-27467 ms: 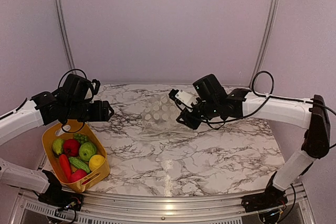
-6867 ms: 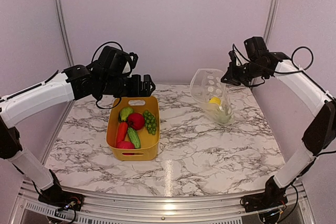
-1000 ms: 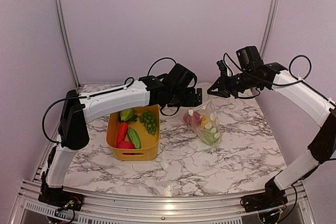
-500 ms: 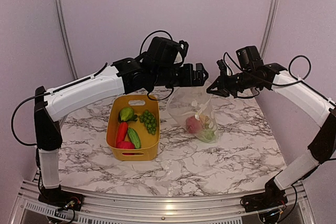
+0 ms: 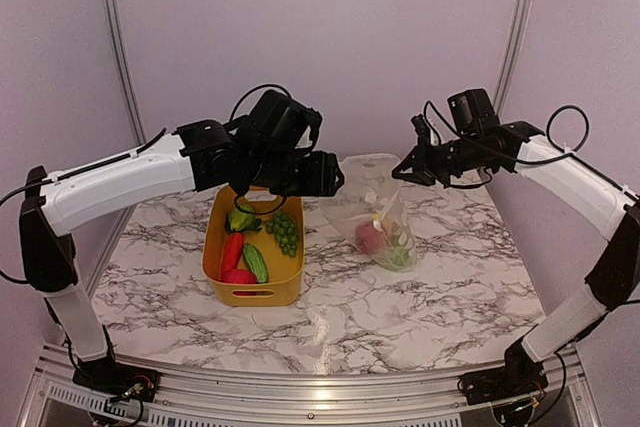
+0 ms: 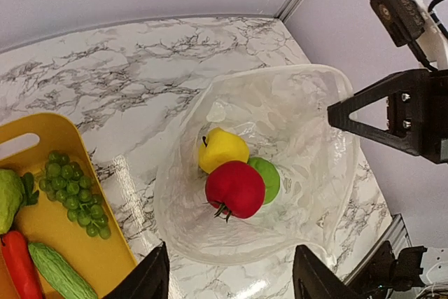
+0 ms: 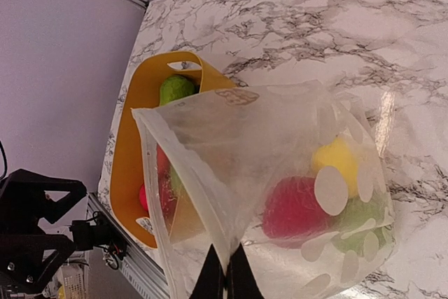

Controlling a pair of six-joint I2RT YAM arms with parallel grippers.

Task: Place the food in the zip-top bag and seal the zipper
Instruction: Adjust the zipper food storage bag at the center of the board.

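**Three pieces in the bag, the rest in the bin**

Three toy fruits lie at the bottom of the zip-top bag [image 6: 294, 110]: a lemon [image 6: 222, 148], a red apple [image 6: 236, 188] and a green apple [image 6: 267, 176], pressed against one another. The bag hangs upright over the far right part of the marble table [image 5: 400, 317], its lower end resting on the surface and its mouth gaping wide, unsealed.

My right gripper [image 7: 225, 274] is pinched tight on the bag's upper edge, fingers together with the clear plastic between them, and holds that side up.

My left gripper [image 6: 231, 278] hangs in the air above the gap between bag and bin. Its fingers stand apart with nothing between them, and its camera looks at a slant into the bag's mouth.

The yellow bin [image 5: 213, 247] sits on the table just left of the bag, apart from it. Inside lie grapes [image 5: 285, 232], a cucumber [image 5: 256, 262], a carrot [image 5: 231, 250], a red pepper [image 5: 238, 277] and a green fruit [image 5: 241, 218] at the far end.
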